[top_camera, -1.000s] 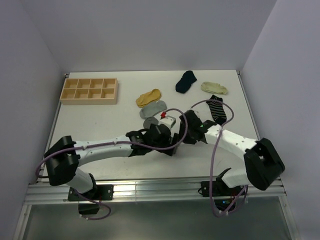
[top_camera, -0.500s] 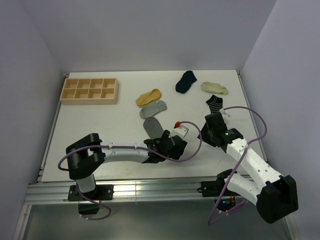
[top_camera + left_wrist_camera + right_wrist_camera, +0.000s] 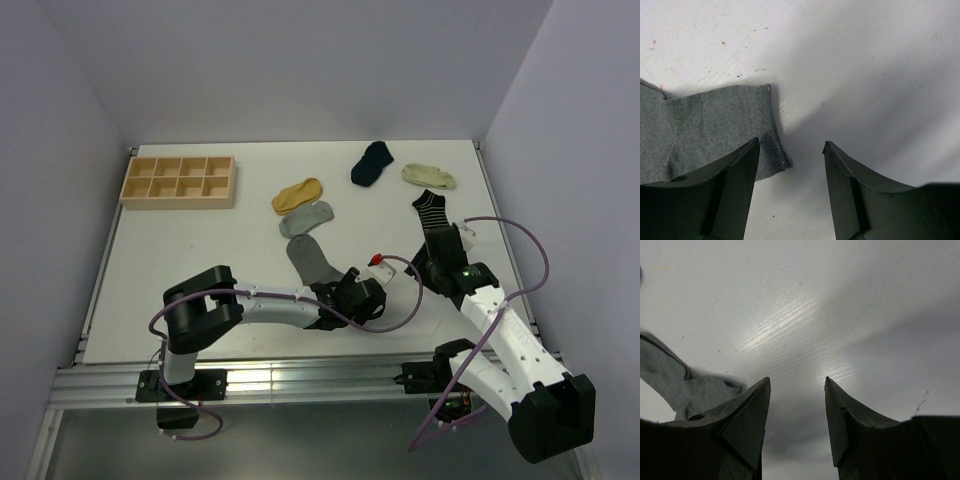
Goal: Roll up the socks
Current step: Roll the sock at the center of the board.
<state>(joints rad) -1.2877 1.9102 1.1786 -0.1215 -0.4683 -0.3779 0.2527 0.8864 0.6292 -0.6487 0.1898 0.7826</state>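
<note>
The dark grey sock [image 3: 312, 260] lies stretched out flat in the middle of the table. My left gripper [image 3: 352, 292] is at its near end, open and empty. In the left wrist view the sock's end [image 3: 705, 125] lies beside the left finger [image 3: 735, 190], reaching partly between the jaws [image 3: 791, 150]. My right gripper [image 3: 432, 262] is to the right of the sock, open and empty over bare table [image 3: 797, 382]; a bit of grey fabric [image 3: 675, 380] shows at its left. The light grey sock [image 3: 305, 217] and mustard sock [image 3: 297, 193] lie flat behind.
A navy sock [image 3: 372, 162], a cream sock [image 3: 428, 176] and a striped sock [image 3: 432, 208] lie at the back right. A wooden compartment tray [image 3: 178, 180] stands at the back left. Purple cables loop over both arms.
The dark grey sock went from a bunched lump to a long flat strip as my left gripper moved toward the near right. My right arm swung away to the right.
</note>
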